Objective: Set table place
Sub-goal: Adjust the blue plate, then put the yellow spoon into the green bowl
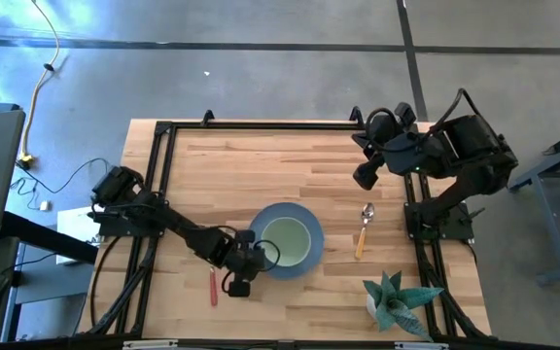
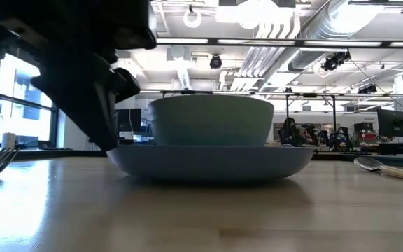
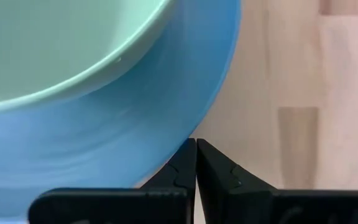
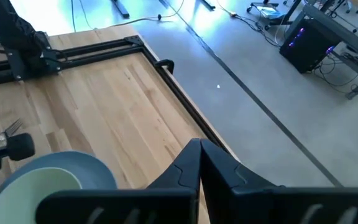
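Pale green bowl (image 1: 287, 238) sits inside the blue-grey plate (image 1: 308, 255) at the lower middle of the bench (image 1: 261, 165), so the centre looks done. An orange-handled spoon (image 1: 363, 231) lies right of the plate, the red-handled fork (image 1: 213, 286) left. Left hand (image 3: 196, 163), fingers pressed together and empty, touches the plate's edge, perhaps nudging it. Right hand (image 4: 199, 163), also closed, waits at upper right.

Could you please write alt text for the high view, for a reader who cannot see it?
A pale green bowl sits on a blue-grey plate on a wooden table, with the left end effector at the plate's edge. A fork lies left, a spoon right; the right end effector waits at the far right.
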Motion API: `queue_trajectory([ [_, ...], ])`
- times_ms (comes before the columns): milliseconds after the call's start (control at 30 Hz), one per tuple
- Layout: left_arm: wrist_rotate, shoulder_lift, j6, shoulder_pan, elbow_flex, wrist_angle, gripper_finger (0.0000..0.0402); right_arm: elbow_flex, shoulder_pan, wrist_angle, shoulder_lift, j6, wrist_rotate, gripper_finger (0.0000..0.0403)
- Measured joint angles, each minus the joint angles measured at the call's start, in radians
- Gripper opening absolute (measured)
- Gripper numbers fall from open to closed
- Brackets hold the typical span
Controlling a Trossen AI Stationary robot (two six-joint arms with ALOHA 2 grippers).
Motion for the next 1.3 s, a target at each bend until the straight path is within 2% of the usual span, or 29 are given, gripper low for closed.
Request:
queue_trajectory([
  [267, -0.007, 0.000, 0.027, 0.066, 0.000, -0.005, 0.0000, 0.000, 0.000, 0.000, 0.000, -0.017, -0.001, 0.0000],
  [433, -0.002, 0.000, 0.025, 0.064, 0.000, -0.006, 0.0000, 0.000, 0.000, 0.000, 0.000, -0.022, -0.002, 0.0000],
  [567, 0.032, -0.011, -0.011, 0.035, 0.038, -0.078, 0.0000, 0.000, 0.000, 0.000, 0.000, -0.018, -0.010, 0.0000],
  [700, -0.065, -0.054, -0.069, -0.009, 0.111, -0.239, 0.0000, 0.000, 0.002, 0.000, 0.001, 0.014, -0.020, 0.0000],
  [867, -0.266, -0.149, -0.224, 0.007, 0.158, -0.417, 0.0000, -0.022, 0.036, 0.003, 0.007, 0.068, -0.012, 0.0000],
  [967, -0.322, -0.215, -0.330, 0.046, 0.159, -0.514, 0.0000, -0.122, 0.063, 0.002, -0.004, 0.156, -0.003, 0.0000],
  [1067, -0.338, -0.277, -0.381, 0.098, 0.159, -0.592, 0.0000, -0.285, 0.090, 0.001, -0.039, 0.293, -0.003, 0.0000],
  [1167, -0.342, -0.333, -0.377, 0.152, 0.159, -0.643, 0.0000, -0.476, 0.116, -0.001, -0.073, 0.514, -0.017, 0.0000],
  [1300, -0.341, -0.397, -0.297, 0.221, 0.159, -0.691, 0.0000, -0.691, 0.149, 0.003, -0.105, 0.884, -0.086, 0.0000],
])
